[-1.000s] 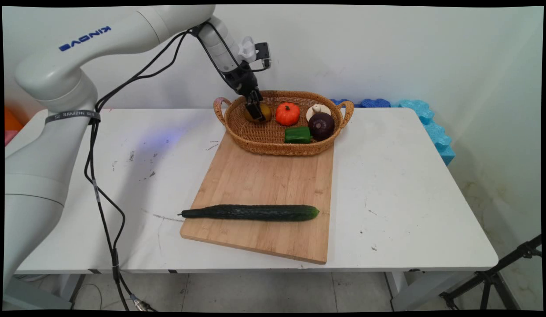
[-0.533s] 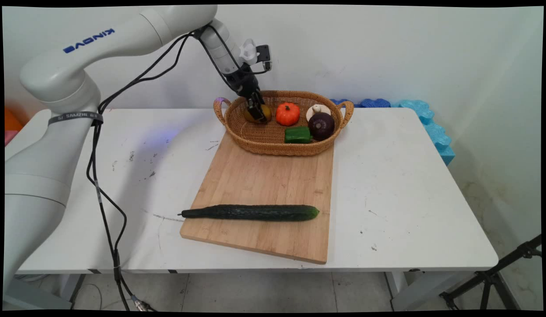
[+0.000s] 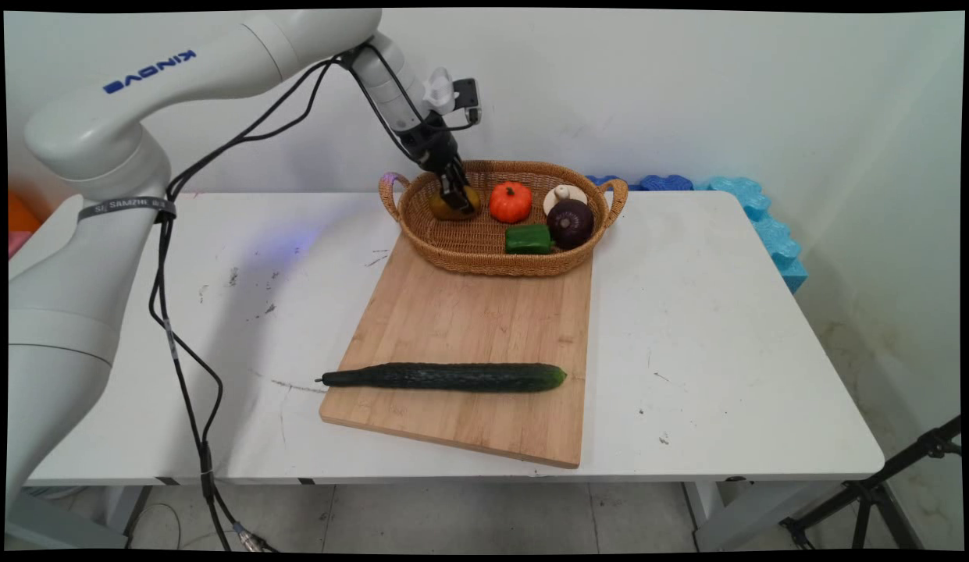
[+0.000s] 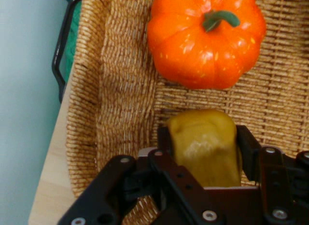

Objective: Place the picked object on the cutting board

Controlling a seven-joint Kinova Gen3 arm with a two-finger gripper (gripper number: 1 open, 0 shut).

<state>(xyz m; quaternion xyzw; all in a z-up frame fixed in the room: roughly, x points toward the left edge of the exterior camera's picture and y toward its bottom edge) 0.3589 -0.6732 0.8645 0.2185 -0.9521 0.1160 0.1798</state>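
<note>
Hand view shows the gripper clamped on a yellow fruit, one black finger pressed to each side of it, down inside a wicker basket. Right beside the fruit, a little way off, sits an orange pumpkin with a green stem, resting on the woven floor. From the main view, the arm slants down from the upper left with its cables hanging, and the gripper reaches into the left end of the basket, where the fruit shows partly behind the fingers. I cannot tell whether the fruit is resting on the basket floor or lifted just clear of it. Along the basket to the right come the pumpkin, then a white mushroom at the back with a dark purple onion in front of it, and a green pepper lying near the front rim. The basket stands on the far end of a wooden board, which lies on the white table. Across the near end of the board lies a long dark cucumber, its thin tip poking past the left edge. Blue foam is wedged along the far right edge of the table by the wall.
</note>
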